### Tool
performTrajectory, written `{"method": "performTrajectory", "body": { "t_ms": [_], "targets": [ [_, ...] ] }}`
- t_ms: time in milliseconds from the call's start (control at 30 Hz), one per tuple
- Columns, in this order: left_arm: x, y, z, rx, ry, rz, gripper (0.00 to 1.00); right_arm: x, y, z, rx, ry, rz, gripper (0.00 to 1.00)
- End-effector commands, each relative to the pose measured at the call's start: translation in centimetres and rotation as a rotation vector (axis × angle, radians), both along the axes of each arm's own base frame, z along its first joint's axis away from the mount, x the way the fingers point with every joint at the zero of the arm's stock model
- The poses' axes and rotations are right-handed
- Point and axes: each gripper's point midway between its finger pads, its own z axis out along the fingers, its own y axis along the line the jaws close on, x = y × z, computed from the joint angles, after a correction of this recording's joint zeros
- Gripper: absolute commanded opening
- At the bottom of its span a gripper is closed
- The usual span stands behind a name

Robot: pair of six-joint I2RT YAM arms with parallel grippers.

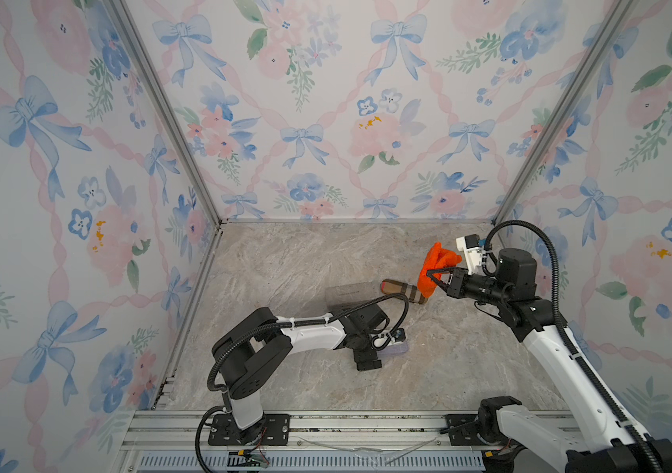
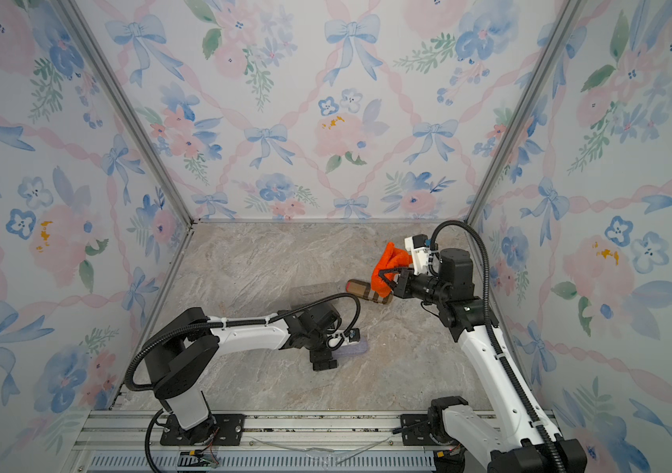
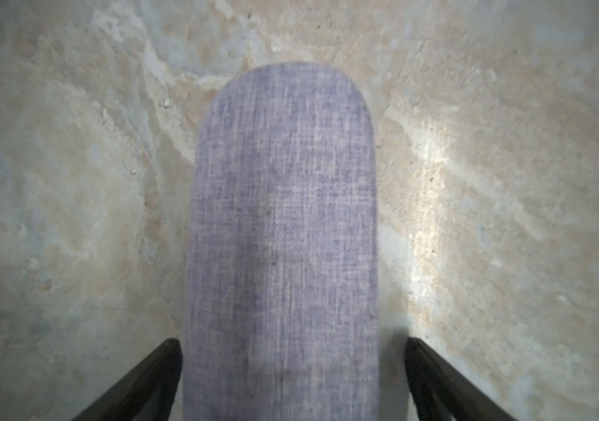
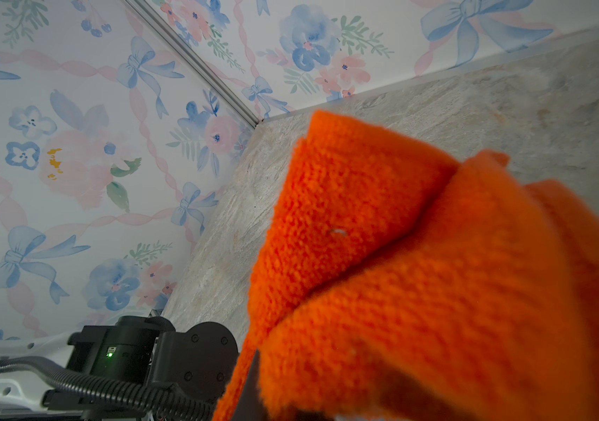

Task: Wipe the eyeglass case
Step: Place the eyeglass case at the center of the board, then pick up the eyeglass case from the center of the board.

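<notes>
In left-wrist close-up alone, left end effector [image 3: 292, 340] released astride eyeglass case [image 3: 283, 218]; right end effector [image 1: 430, 275] clenching cloth [image 1: 443, 254]

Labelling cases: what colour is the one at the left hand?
The eyeglass case is woven lavender, clearest in the left wrist view.

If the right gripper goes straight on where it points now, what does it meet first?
Apart from the cloth it holds, the right gripper has a free way across the table, probably to the side wall; its height is unclear.
</notes>
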Motion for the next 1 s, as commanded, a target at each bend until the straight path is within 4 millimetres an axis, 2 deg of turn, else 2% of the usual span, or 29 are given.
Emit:
{"method": "performTrajectory", "body": {
  "t_ms": [0, 100, 233, 467, 633, 733, 833, 900, 967],
  "targets": [
    [-0.4, -0.1, 0.3, 0.019, 0.008, 0.002, 0.98, 0.1, -0.5, -0.3, -0.014, 0.007, -0.010, 0.00],
    [0.0, -0.4, 1.6, -0.009, -0.012, 0.010, 0.98, 0.1, -0.5, 0.0, -0.010, 0.006, -0.015, 0.00],
    [0.8, -0.9, 4.6, -0.069, -0.065, 0.048, 0.98, 0.0, -0.6, 0.8, -0.013, 0.000, -0.020, 0.00],
    [5.0, -0.6, 12.6, -0.255, -0.228, 0.208, 0.98, -0.1, -0.8, 3.3, -0.034, -0.034, -0.024, 0.00],
    [8.9, 0.9, 16.4, -0.364, -0.331, 0.318, 0.98, 0.2, -0.7, 5.2, -0.018, -0.059, -0.026, 0.00],
    [11.2, 2.0, 17.9, -0.404, -0.339, 0.395, 0.93, 0.6, -0.5, 5.7, -0.003, -0.067, -0.020, 0.00],
    [13.1, 3.1, 18.8, -0.396, -0.397, 0.445, 0.93, 1.9, -0.2, 5.2, -0.003, -0.053, -0.018, 0.00],
    [13.9, 3.6, 18.0, -0.360, -0.431, 0.428, 0.94, 3.3, 0.0, 4.9, -0.005, -0.028, -0.015, 0.00],
    [13.9, 4.1, 16.3, -0.321, -0.394, 0.376, 0.95, 4.5, 0.7, 5.2, -0.001, -0.022, -0.002, 0.00]
  ]
}}
